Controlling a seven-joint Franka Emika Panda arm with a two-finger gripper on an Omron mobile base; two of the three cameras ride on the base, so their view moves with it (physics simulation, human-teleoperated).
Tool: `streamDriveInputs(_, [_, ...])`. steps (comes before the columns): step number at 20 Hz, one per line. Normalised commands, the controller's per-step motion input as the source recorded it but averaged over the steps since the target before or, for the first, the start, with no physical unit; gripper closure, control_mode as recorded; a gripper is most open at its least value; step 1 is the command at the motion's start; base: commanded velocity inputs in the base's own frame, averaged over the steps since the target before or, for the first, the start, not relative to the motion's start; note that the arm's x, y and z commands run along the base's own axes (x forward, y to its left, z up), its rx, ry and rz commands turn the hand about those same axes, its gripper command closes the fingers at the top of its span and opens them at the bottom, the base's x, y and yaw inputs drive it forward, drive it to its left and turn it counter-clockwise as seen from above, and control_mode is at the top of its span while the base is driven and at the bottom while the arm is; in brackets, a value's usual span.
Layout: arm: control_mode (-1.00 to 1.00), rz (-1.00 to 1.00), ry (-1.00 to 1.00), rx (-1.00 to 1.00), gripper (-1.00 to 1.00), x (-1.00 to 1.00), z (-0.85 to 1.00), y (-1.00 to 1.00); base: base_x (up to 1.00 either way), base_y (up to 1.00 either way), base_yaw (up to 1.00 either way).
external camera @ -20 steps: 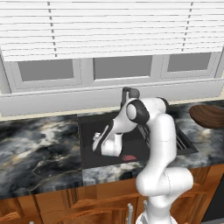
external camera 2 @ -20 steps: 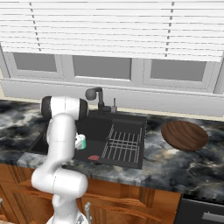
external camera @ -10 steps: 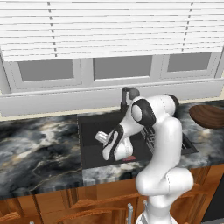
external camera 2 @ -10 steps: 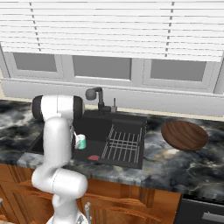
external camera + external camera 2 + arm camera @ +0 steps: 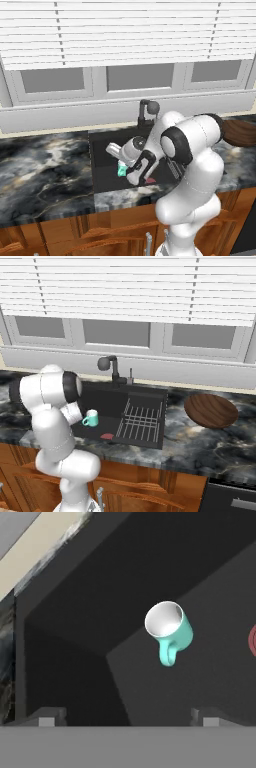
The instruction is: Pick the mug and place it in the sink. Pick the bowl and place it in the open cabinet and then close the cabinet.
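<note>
The mug (image 5: 169, 631) stands upright on the floor of the sink (image 5: 142, 392), near its left wall, beside a small red disc (image 5: 106, 436). The gripper (image 5: 131, 167) hangs above it, jaws apart and empty, higher than a second ago.

Mug (image 5: 170, 626): teal-green, white inside. Sink (image 5: 145, 393): black, light grey wire rack (image 5: 141, 421). Bowl (image 5: 210, 410): dark brown wood grain. Counter (image 5: 45, 165): black-grey marbled with white veins.
</note>
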Motion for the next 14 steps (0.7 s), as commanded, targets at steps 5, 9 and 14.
streamDriveInputs(5, [-1.00,-0.07,0.13,0.03,-1.00,-0.47,0.88,-0.11,0.00,0.00,0.00])
streamDriveInputs(9, [-1.00,-0.02,0.13,0.01,-1.00,-0.05,0.97,-0.31,0.00,0.00,0.00])
streamDriveInputs(14, [-1.00,0.00,0.23,0.00,-1.00,0.02,1.00,-0.02,0.00,0.00,0.00])
